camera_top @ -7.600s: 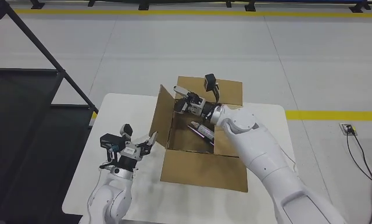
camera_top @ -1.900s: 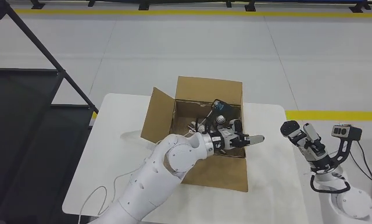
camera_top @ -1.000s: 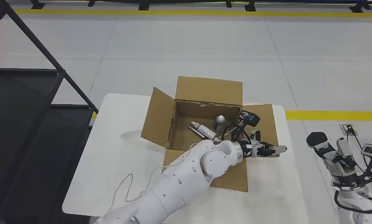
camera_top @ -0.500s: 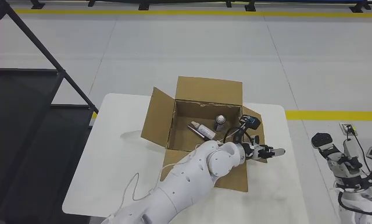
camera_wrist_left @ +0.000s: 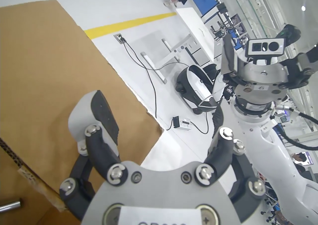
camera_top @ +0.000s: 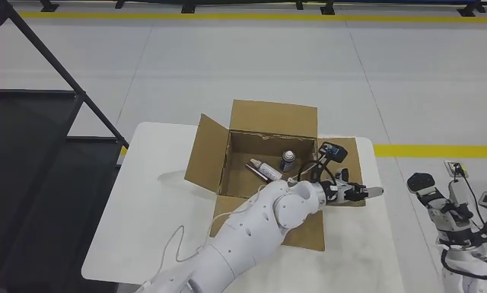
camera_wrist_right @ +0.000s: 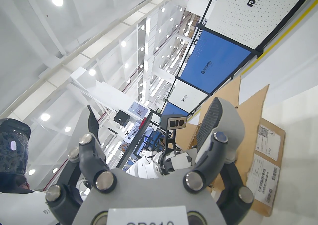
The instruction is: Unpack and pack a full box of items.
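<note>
White surface (camera_top: 152,209) on a pale floor, with the box (camera_top: 274,118) open at its middle. My left jaws are spread wide with nothing between them. They hang at the box's 3 o'clock, over the right flap (camera_top: 351,148). From the wrist I see one finger (camera_wrist_left: 99,114) over the cardboard and the other past the flap's torn edge, above the floor. I cannot tell whether the finger touches the flap. The left arm (camera_top: 251,232) lies across the front wall to get there. Inside the box, toward 2 o'clock, a can (camera_top: 289,157) stands upright. A tube (camera_top: 261,169) lies just beside it at the can's 9 o'clock. The right jaws are also wide and empty, well off past the surface's 3 o'clock edge and pointed up.

My read is that I'm laying that flap out flat so the opening is clear for unpacking. To do it well, I'd press with the pad flat on the cardboard, out near the free edge rather than the hinge, so the fold creases and doesn't spring up. I'd keep the forearm light on the front wall, or the box may slide or cave. After that I'd lift clear and take the can from above, since the tube lies close.
</note>
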Tool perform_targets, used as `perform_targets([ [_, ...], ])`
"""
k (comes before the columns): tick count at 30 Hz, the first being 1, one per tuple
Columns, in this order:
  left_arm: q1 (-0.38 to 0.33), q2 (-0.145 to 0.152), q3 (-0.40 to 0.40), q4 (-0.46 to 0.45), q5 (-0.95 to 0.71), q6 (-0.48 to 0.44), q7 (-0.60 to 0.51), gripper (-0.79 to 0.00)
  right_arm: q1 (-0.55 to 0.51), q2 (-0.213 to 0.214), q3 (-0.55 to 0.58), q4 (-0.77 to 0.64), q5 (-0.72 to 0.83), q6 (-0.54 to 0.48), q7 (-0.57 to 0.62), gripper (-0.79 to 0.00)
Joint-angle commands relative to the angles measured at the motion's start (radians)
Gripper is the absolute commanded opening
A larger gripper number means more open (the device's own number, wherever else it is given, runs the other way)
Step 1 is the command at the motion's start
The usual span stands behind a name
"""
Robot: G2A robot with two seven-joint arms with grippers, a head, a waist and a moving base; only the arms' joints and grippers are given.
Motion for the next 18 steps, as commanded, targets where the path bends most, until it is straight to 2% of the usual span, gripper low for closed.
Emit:
perform_targets([
  [1,0.008,0.009,-0.020,-0.029,0.011,-0.006,0.007,0.000,0.001,-0.001,-0.003,-0.002,-0.019,-0.021,-0.027,0.000],
  [6,0.043,0.050,-0.102,-0.140,0.052,-0.015,0.022,0.000,-0.004,-0.003,0.000,-0.029,-0.115,-0.034,-0.107,0.000],
  [10,0.107,0.102,-0.207,-0.278,0.112,-0.010,0.013,0.000,-0.001,-0.004,-0.009,-0.070,-0.231,-0.010,-0.166,0.000],
  [14,0.218,0.162,-0.344,-0.483,0.195,0.010,-0.026,0.000,0.009,-0.003,-0.027,-0.146,-0.445,0.000,-0.202,0.000],
  [18,0.372,0.214,-0.491,-0.733,0.278,0.035,-0.072,0.000,0.035,-0.003,-0.078,-0.228,-0.637,0.039,-0.216,0.000],
])
